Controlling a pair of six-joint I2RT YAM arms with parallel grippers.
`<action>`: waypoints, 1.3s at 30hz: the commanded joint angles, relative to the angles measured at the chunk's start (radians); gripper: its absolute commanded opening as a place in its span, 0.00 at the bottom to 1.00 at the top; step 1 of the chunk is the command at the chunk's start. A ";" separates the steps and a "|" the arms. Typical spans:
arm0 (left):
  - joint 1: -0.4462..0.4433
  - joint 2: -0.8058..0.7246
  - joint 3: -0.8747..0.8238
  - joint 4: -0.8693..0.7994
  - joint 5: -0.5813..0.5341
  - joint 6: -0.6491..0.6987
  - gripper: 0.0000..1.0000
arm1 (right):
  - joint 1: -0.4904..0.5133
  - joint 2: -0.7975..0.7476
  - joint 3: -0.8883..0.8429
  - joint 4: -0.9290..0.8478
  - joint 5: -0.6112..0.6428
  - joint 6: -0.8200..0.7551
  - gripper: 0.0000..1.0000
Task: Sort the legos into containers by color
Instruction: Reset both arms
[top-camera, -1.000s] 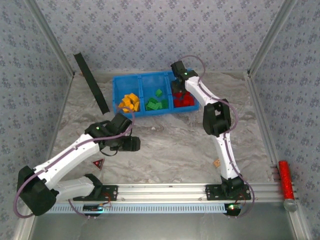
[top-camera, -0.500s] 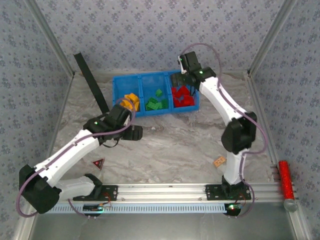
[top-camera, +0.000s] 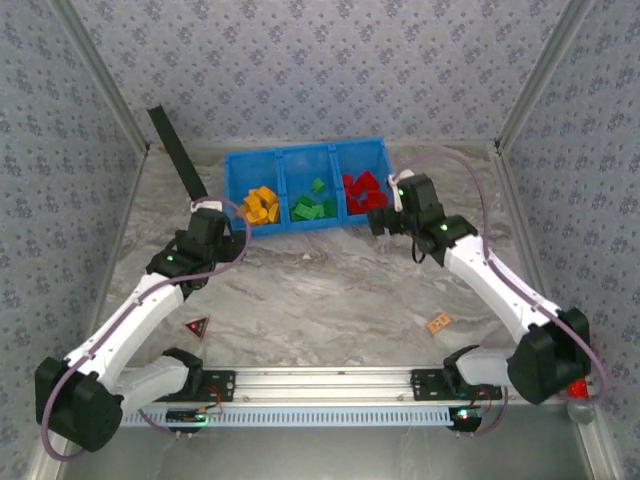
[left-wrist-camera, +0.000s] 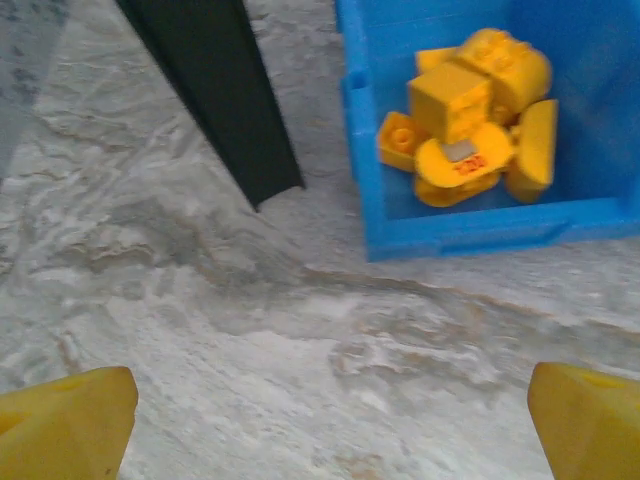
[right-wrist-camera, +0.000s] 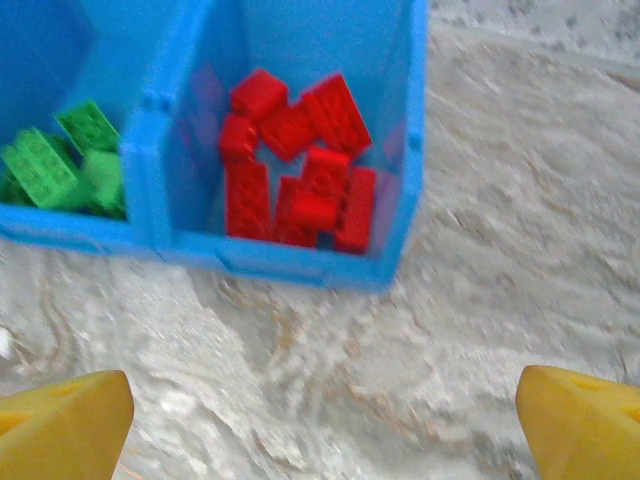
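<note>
1. Left wrist view: the left gripper (left-wrist-camera: 325, 420) has its jaws spread wide with nothing between them. Ahead, orange-yellow legos (left-wrist-camera: 470, 120) are heaped in the end compartment of the containers (left-wrist-camera: 470, 238). They look light, rigid and smooth, and the curved pieces are likely to slip.
2. Right wrist view: the right gripper (right-wrist-camera: 320, 422) is likewise wide and empty. Red bricks (right-wrist-camera: 300, 170) fill the end compartment, with green bricks (right-wrist-camera: 60, 160) in the next one. Take hold across flat parallel sides, not on studs.
3. Top view: both grippers hover just short of the near wall, one at each end. Every visible brick lies inside. The table (top-camera: 330, 290) is flat, hard and marbled. A tan tile (top-camera: 437, 322) lies well apart, and a black strip (top-camera: 183, 165) sits left of the containers. Patterned walls (top-camera: 300, 70) close three sides, limiting side reach
</note>
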 joint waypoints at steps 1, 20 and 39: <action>0.034 0.024 -0.069 0.206 -0.156 0.115 1.00 | -0.048 -0.101 -0.115 0.152 0.038 -0.068 1.00; 0.312 0.234 -0.376 1.040 -0.042 0.184 1.00 | -0.289 -0.080 -0.624 0.806 -0.029 -0.094 1.00; 0.420 0.493 -0.388 1.279 0.263 0.206 1.00 | -0.440 0.179 -0.622 1.119 -0.242 -0.146 1.00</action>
